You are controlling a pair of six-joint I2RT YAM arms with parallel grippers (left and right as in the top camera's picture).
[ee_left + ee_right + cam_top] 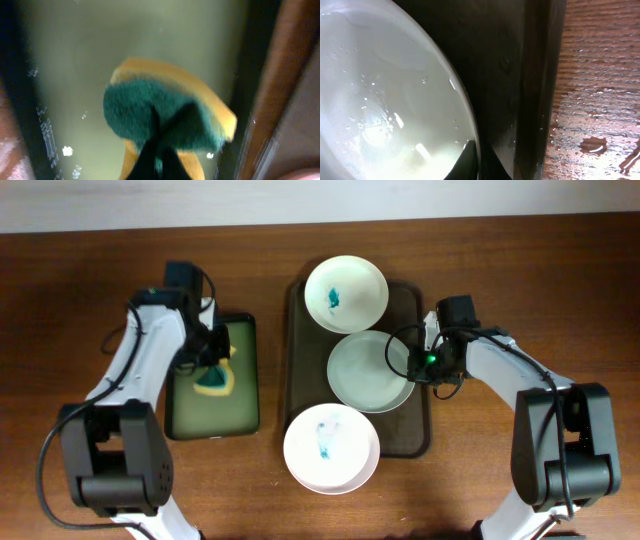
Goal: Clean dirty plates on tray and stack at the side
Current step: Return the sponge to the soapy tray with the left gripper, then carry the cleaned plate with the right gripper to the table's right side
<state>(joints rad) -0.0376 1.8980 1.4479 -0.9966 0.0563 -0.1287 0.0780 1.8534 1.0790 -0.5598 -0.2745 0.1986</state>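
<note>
Tray [418,430], dark olive-brown, rectangular, is carrying three round white plates; narrow green tray [215,415] is sitting left of it. Far plate [346,293] and near plate [331,448] are showing teal smears; plain middle plate [365,375] is lying between, right gripper [413,370] pinching its right rim. Left gripper [211,363] is pinching yellow-green sponge [214,380] inside green tray.

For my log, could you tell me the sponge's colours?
The sponge is green over yellow; left wrist view shows it best.
</note>
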